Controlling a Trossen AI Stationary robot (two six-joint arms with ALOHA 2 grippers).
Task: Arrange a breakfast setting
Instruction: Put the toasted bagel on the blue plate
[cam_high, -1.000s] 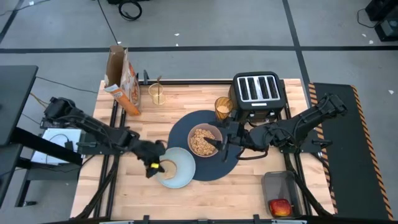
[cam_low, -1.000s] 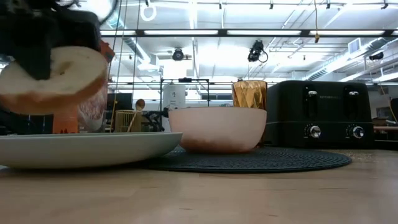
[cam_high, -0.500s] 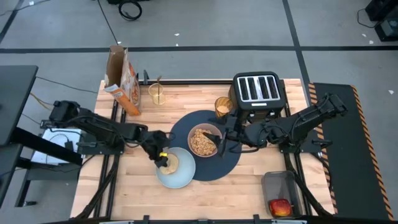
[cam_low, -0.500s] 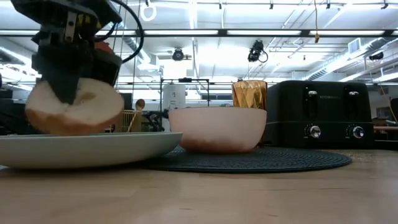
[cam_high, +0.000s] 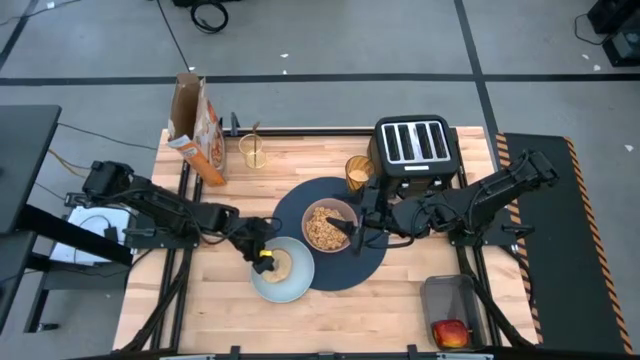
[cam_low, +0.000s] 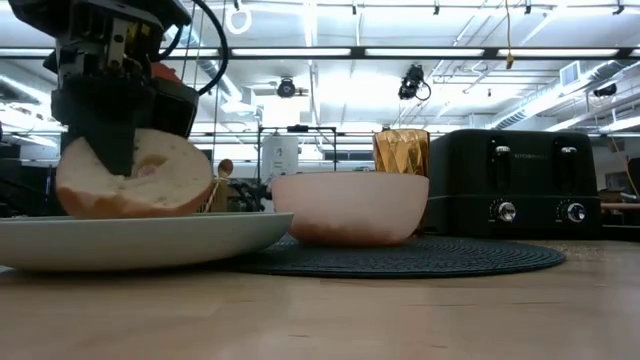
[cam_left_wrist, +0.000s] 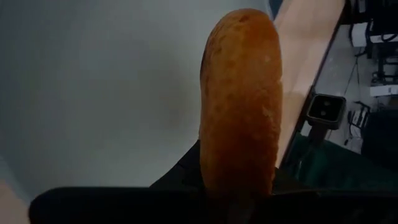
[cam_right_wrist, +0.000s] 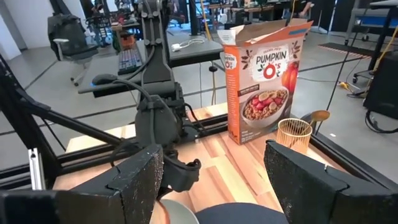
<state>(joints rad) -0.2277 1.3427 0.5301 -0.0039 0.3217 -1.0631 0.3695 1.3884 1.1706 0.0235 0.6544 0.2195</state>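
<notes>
Bare bench (cam_high: 400, 310) lies open in front of the plate (cam_high: 290, 288); toaster (cam_high: 413, 143) and cereal box (cam_high: 198, 125) block the back edge.

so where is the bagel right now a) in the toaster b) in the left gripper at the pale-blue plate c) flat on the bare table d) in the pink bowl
b: the left gripper is shut on the bagel, which stands on edge with its lower rim at the pale-blue plate, as the low view shows; the high view places them over that plate.
</notes>
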